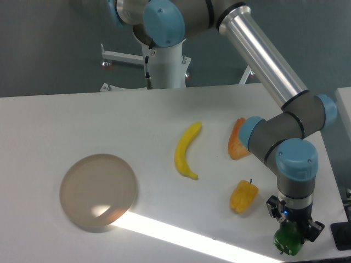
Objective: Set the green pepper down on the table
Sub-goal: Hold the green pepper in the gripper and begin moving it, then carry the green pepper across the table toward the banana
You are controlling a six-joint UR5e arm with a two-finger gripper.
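Note:
The green pepper [287,242] is a small glossy dark-green pepper at the front right of the white table [164,115], near its front edge. My gripper [292,230] points down at a slant onto it, with its black fingers on either side of the pepper's top, shut on it. Whether the pepper rests on the table or hangs above it cannot be told. The gripper's body hides the pepper's upper part.
A yellow pepper [243,196] lies just left of the gripper. An orange vegetable [237,143] lies partly behind the arm's wrist, and a banana [186,150] is at mid-table. A round beige plate [98,191] sits front left. A dark object [341,235] stands at the right edge.

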